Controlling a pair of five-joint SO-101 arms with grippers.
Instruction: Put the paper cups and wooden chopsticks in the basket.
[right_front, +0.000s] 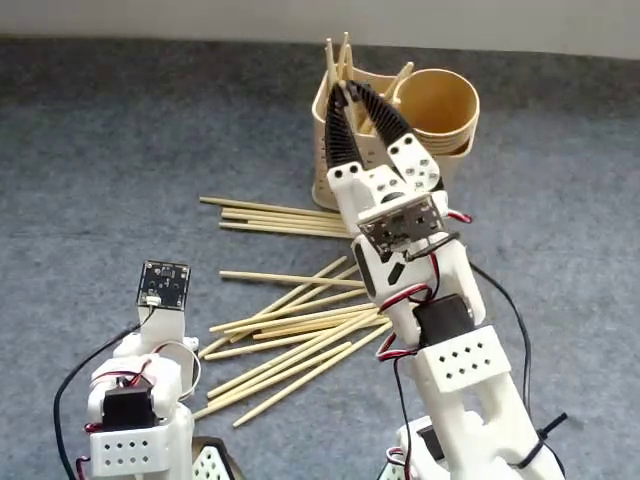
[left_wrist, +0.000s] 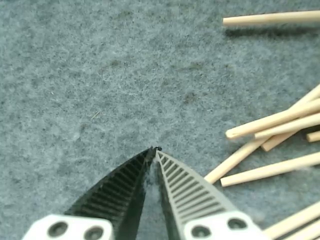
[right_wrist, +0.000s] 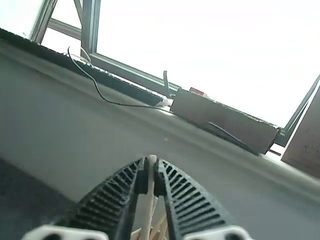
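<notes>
A cream basket stands at the back of the grey carpet with a few wooden chopsticks sticking up out of it. Stacked tan paper cups lean at its right side, mouth towards the camera; I cannot tell if they rest inside. My right gripper hangs over the basket, shut on a chopstick that runs between its fingers. Many loose chopsticks lie scattered mid-carpet. My left gripper points down at bare carpet just left of that pile, shut with nothing in it.
A separate row of chopsticks lies side by side just in front of the basket. The left arm's wrist camera board sits at the front left. Bare carpet stretches to the left and far right.
</notes>
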